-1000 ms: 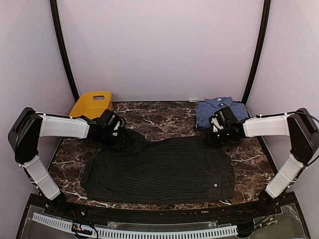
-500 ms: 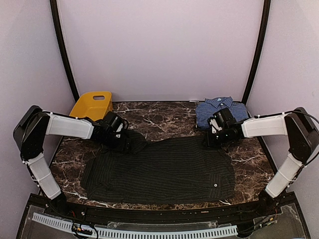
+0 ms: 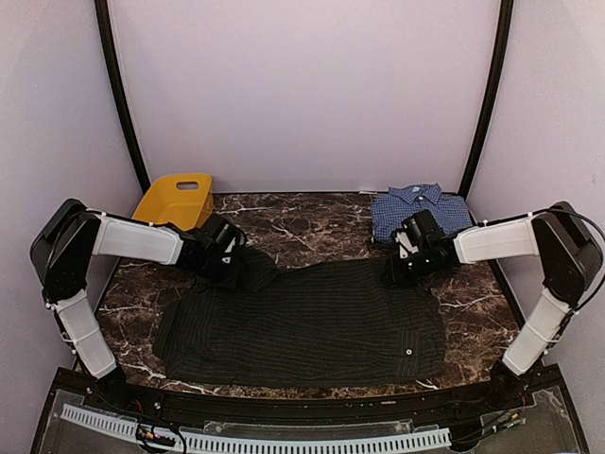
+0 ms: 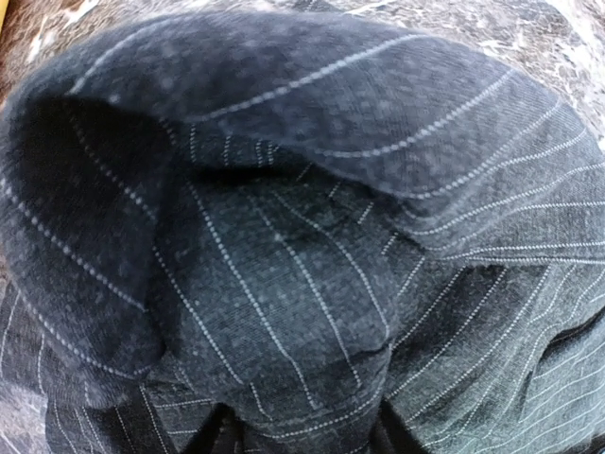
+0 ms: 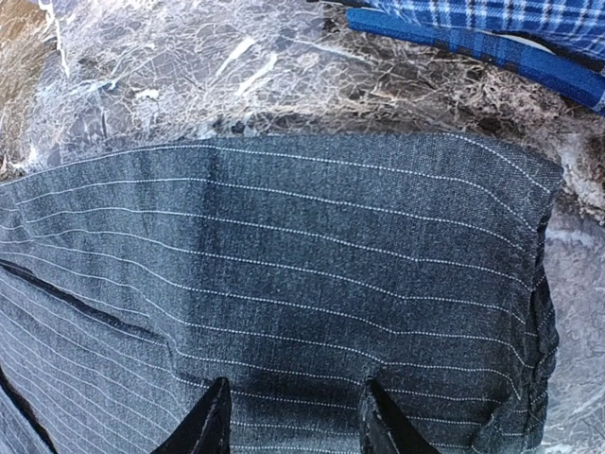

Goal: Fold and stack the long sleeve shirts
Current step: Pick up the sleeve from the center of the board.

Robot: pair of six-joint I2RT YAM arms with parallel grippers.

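The black button-up cloth shirt with fine light pinstripes (image 3: pixel 312 322) lies spread across the middle of the dark marble bench (image 3: pixel 312 225), its far left part bunched into a raised lump. The left hand (image 3: pixel 227 268) sits at that lump. In the left wrist view folded pinstriped cloth fills the frame and covers the fingertips, so I cannot tell whether this hand grips the cloth or not. The right hand (image 3: pixel 395 270) rests at the shirt's far right corner, its 2 fingers (image 5: pixel 203 426) spread apart over flat cloth, holding nothing. The blue small-checked shirt (image 3: pixel 416 210) lies folded just beyond that corner. A yellow plastic basket (image 3: pixel 175 199) stands beyond the black shirt's far left end.
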